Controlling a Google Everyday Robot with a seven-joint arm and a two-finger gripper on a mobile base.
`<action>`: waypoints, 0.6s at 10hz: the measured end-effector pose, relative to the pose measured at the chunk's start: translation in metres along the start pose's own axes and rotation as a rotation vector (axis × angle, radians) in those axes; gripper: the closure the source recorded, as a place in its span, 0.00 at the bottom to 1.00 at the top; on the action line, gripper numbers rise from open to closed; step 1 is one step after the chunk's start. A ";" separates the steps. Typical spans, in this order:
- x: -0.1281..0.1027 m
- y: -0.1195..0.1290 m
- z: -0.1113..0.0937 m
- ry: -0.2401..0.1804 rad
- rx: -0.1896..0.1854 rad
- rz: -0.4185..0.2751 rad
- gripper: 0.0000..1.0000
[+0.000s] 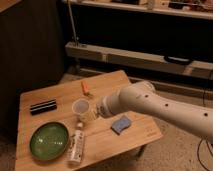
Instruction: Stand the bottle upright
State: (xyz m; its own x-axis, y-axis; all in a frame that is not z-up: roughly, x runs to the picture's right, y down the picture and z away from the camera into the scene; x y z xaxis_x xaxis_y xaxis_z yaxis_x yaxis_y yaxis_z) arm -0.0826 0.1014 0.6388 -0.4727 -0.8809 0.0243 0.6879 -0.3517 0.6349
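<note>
Well, the wooden table takes up most of what I see, a low square top standing on a speckled floor in front of dark shelving. My white arm reaches across it from the right, thick and rounded, and ends over the middle of the tabletop. Toward the front left corner sits the green plate, round and flat on the wood. Just beside its right rim lies the bottle, down on its side near the front edge, with its pale cap end pointing back toward the middle of the table. Behind the plate, near the left edge, a flat black bar rests on the wood. The translucent cup stands upright, mouth up, just past the bottle's cap end. A blue sponge lies under my forearm, to the right. My gripper sits just beside the cup on its right, short of the bottle; it is partly open. A small orange piece lies farther back.
</note>
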 end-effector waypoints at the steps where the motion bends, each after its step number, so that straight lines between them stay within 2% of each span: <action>1: -0.005 0.008 0.019 -0.042 -0.009 0.014 0.36; 4: -0.003 0.018 0.052 -0.123 0.031 0.062 0.36; 6: 0.001 0.015 0.065 -0.159 0.022 0.075 0.36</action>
State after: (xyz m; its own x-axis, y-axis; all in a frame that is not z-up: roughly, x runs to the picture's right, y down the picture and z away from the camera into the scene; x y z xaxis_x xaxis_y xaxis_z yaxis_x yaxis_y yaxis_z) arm -0.1089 0.1156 0.6990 -0.5030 -0.8424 0.1934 0.7134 -0.2783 0.6431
